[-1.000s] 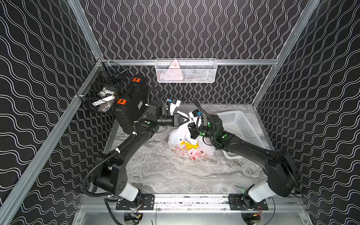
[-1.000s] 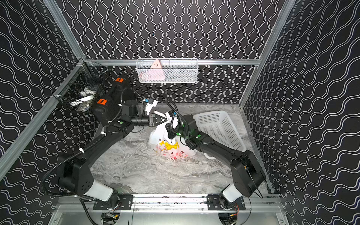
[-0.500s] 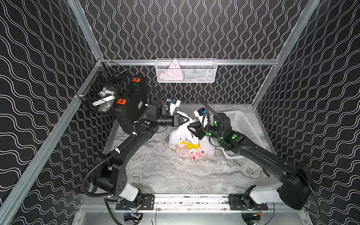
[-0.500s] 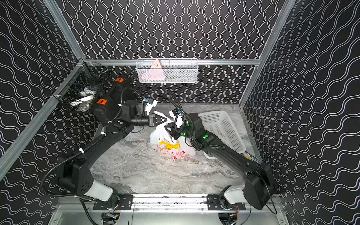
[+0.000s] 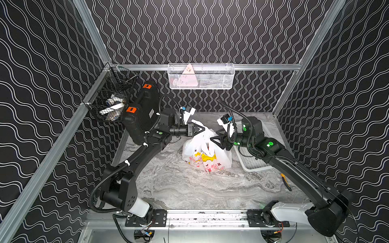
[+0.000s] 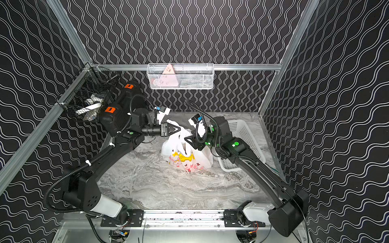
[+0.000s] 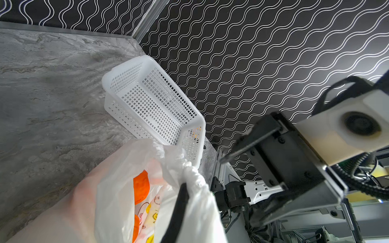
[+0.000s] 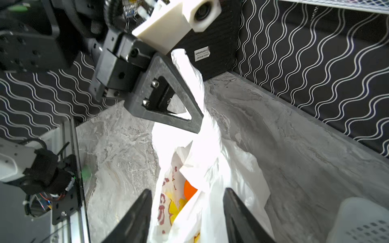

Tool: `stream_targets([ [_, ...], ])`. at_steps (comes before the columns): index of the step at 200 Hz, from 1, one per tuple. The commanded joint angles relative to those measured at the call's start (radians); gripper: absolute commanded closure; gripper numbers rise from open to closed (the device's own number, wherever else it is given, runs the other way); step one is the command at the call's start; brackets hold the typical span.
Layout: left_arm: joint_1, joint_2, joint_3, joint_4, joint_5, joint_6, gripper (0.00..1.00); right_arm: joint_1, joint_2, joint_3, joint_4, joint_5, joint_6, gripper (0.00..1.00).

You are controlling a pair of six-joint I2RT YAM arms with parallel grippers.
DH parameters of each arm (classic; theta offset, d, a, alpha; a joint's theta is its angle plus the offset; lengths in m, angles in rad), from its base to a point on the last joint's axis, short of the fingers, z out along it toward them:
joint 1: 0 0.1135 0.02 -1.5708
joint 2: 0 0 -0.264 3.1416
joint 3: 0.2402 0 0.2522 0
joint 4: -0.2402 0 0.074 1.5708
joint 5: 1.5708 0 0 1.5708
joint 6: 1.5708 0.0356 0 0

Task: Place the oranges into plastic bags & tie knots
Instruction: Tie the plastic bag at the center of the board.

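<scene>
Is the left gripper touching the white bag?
Touching. In the right wrist view the left gripper is shut on the white bag, pinching its handle strip.

Parted fingers (image 8: 134,218) beside white bag (image 8: 212,151)

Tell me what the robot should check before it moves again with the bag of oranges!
1. left gripper shut on a handle of the plastic bag: ok.
2. right gripper open, both fingers beside the bag's top, gripping nothing: ok.
3. All oranges inside the bag: cannot tell; only orange patches show through its mouth.
4. Bag tied shut: not ok; its mouth gapes open.
5. Other handle free to grab: cannot tell.
</scene>
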Motion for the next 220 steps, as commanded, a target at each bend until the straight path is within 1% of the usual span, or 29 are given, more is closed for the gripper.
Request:
stream_targets([
  [1, -0.001, -0.013, -0.001, 0.029, 0.029, 0.017, 1.0, -0.047, 0.059, 0.034, -0.041, -0.145, -0.198, 0.39],
  [17, -0.001, -0.019, -0.004, 0.026, 0.031, 0.016, 1.0, -0.068, 0.107, 0.072, -0.042, -0.221, -0.245, 0.38],
  [46, 0.0, -0.025, -0.013, 0.032, 0.036, 0.008, 1.0, -0.071, 0.182, 0.128, -0.069, -0.219, -0.33, 0.38],
  [67, -0.001, -0.024, -0.018, 0.048, 0.037, -0.007, 1.0, -0.068, 0.222, 0.166, -0.089, -0.238, -0.367, 0.38],
  [81, -0.001, -0.021, -0.014, 0.048, 0.038, -0.009, 1.0, -0.066, 0.248, 0.183, -0.096, -0.225, -0.391, 0.39],
  [104, 0.0, -0.016, -0.004, 0.044, 0.042, -0.01, 1.0, -0.065, 0.263, 0.166, -0.037, -0.211, -0.399, 0.44],
  [120, 0.0, -0.012, 0.002, 0.037, 0.043, -0.006, 1.0, -0.064, 0.278, 0.183, -0.039, -0.224, -0.408, 0.47],
  [131, -0.001, -0.01, 0.007, 0.035, 0.042, -0.005, 1.0, -0.06, 0.291, 0.193, -0.039, -0.212, -0.415, 0.49],
  [156, -0.003, -0.005, 0.01, 0.036, 0.043, -0.011, 1.0, -0.057, 0.302, 0.176, 0.033, -0.192, -0.408, 0.66],
  [170, -0.003, -0.005, 0.011, 0.031, 0.043, -0.01, 1.0, -0.057, 0.306, 0.169, 0.074, -0.188, -0.403, 0.73],
  [205, -0.003, 0.001, 0.01, 0.035, 0.049, -0.02, 1.0, -0.037, 0.315, 0.135, 0.187, -0.168, -0.39, 0.79],
  [220, -0.006, 0.001, 0.011, 0.033, 0.049, -0.023, 1.0, -0.024, 0.316, 0.112, 0.253, -0.151, -0.382, 0.8],
])
